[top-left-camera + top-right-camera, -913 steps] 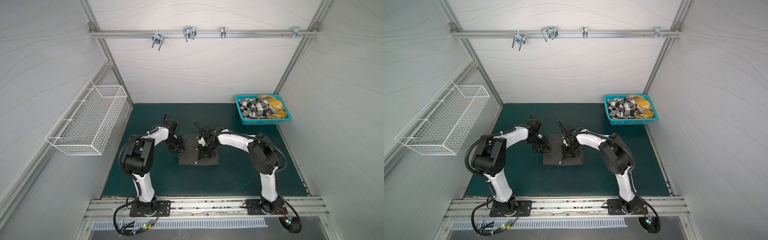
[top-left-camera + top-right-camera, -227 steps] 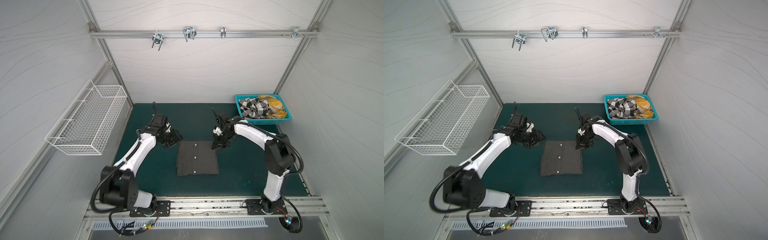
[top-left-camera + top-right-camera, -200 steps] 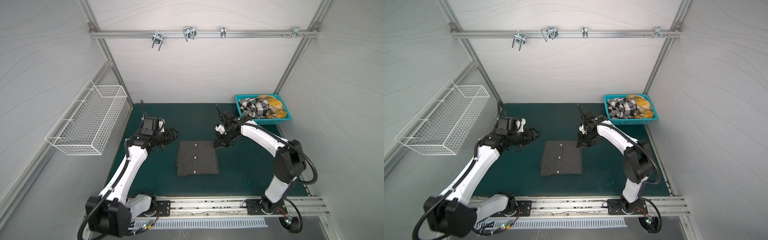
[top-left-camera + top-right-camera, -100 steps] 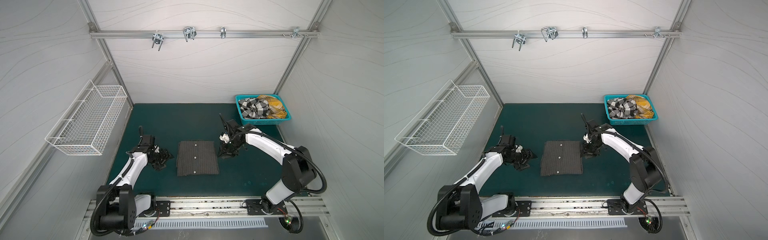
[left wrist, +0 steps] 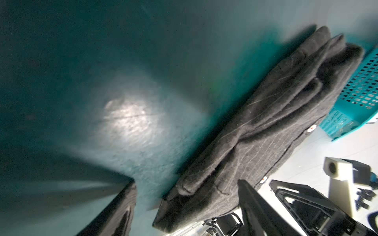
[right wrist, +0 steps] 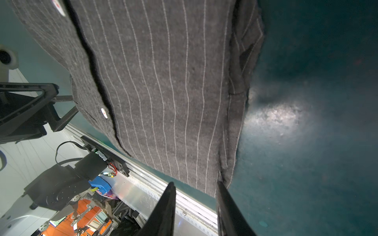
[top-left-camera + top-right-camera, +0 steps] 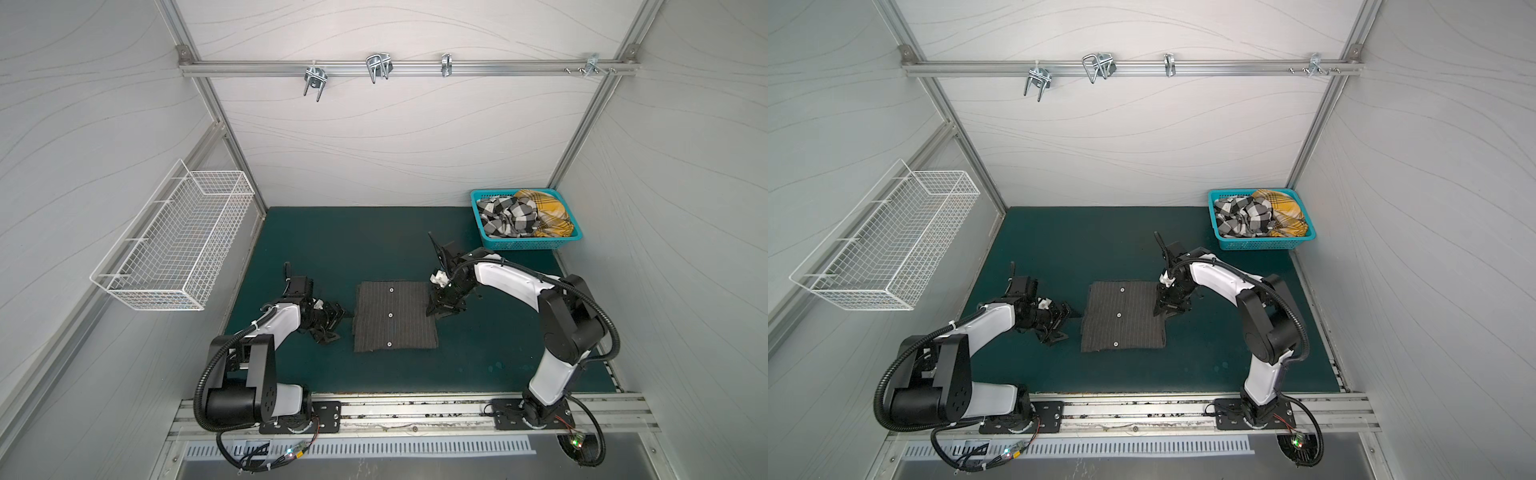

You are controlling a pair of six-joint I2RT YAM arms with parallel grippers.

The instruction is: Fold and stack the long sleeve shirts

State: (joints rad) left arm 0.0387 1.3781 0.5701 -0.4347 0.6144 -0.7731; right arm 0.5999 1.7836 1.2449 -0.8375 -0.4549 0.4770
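A dark charcoal shirt (image 7: pixel 392 318) with thin pale pinstripes lies folded into a near-square pad in the middle of the green mat (image 7: pixel 332 249). It lies flat, button strip up, with 3 white buttons in a row. My 2 arms reach toward it, 1 from each side.

My left gripper (image 7: pixel 330 322) sits low over the mat just beside the shirt's left edge, with a thin strip of mat showing between us. Its jaws are spread wide and hold nothing. My left wrist camera looks along the stacked folded layers of that edge.

My right gripper (image 7: pixel 441 311) is at the shirt's right edge, nearer the far corner. In my right wrist view its 2 fingers (image 6: pixel 165 210) stand partly apart with nothing pinched between them. The cloth's edge runs right up to their tips, and I cannot tell whether they touch it.

In the far right corner of the mat stands a teal lattice basket (image 7: pixel 525 245). Crumpled together inside it are the black-and-white check shirt (image 7: pixel 509 216) and, to its right, the mustard-yellow plaid shirt (image 7: pixel 548 210).
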